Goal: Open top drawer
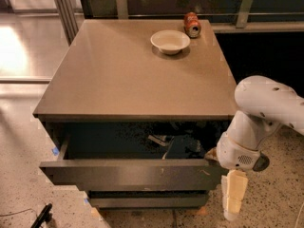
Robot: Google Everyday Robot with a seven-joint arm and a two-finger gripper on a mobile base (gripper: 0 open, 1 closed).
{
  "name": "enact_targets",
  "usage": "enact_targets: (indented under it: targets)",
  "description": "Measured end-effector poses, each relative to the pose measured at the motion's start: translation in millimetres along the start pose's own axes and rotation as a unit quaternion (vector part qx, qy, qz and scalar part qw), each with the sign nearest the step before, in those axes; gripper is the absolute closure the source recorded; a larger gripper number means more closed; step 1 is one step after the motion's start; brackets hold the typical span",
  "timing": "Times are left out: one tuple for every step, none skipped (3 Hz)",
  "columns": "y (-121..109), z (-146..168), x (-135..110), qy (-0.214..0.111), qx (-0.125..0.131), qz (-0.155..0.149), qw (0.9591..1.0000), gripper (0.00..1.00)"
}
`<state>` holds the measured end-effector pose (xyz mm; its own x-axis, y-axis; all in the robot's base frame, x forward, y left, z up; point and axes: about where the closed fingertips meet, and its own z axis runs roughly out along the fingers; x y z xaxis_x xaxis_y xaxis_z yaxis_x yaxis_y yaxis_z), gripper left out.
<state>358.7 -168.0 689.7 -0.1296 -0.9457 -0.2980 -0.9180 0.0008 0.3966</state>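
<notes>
the top drawer [128, 175] has a dark grey-brown front with a pale scratch near its right end; its inside looks dark bluish-grey. the cabinet top [137, 75] is matte tan-brown. the bowl [170, 41] is cream-white, the can [192, 24] red-orange. the arm [261, 113] is white; the gripper [233, 198], just beside the drawer's right end, is pale cream-yellow. the floor [280, 194] is beige with dark specks. the tape [55, 151] is blue.
</notes>
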Motion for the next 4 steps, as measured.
enact_targets:
  targets:
    - [13,9,7,0.004,-0.014,-0.013,0.9998,0.0]
    - [15,10,7,0.006,-0.015,-0.013,0.9998,0.0]
    - [27,18,12,0.007,-0.021,-0.018,0.9996,0.0]
    - [33,15,12,0.009,-0.018,-0.022,0.9995,0.0]
